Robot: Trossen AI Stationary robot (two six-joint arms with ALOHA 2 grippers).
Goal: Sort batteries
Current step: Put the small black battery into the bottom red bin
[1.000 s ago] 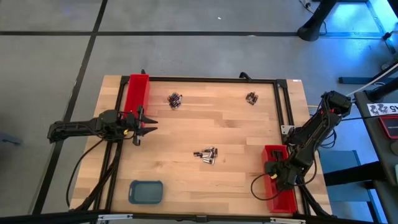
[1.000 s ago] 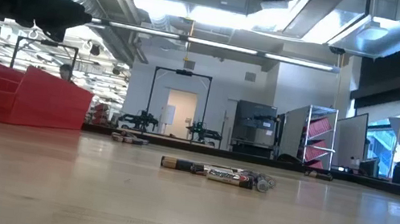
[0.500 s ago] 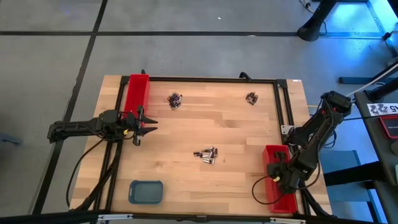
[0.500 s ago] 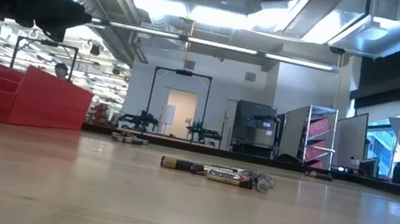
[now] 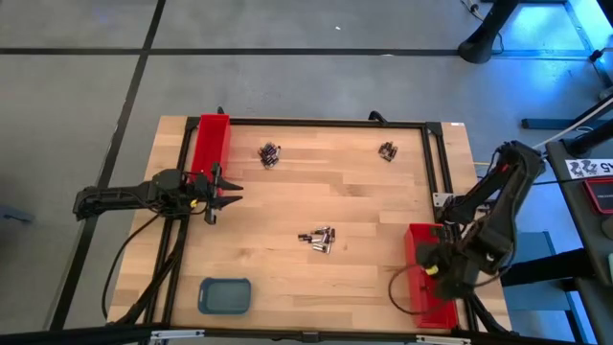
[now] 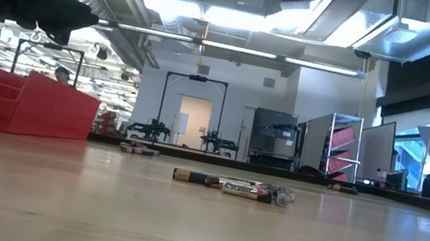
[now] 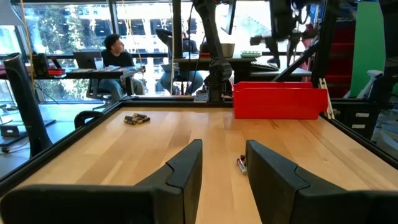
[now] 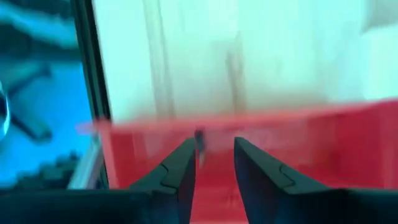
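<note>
**Over the right-edge tray**

Above the red tray (image 5: 428, 278) at the worktop's right edge hangs the right gripper (image 8: 211, 163), fingers slightly apart, nothing clearly between them. Left gripper (image 5: 222, 195) waits near the left edge beside the other red tray (image 5: 210, 142), fingers apart, empty. Batteries (image 5: 319, 239) lie mid-worktop; two smaller clusters sit toward the far edge.

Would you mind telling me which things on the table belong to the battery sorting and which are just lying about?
Belong to the job:
- batteries, middle
- batteries, far left
- batteries, far right
- left red tray
- right red tray

Possibly lying about:
- blue tray, use unclear
</note>
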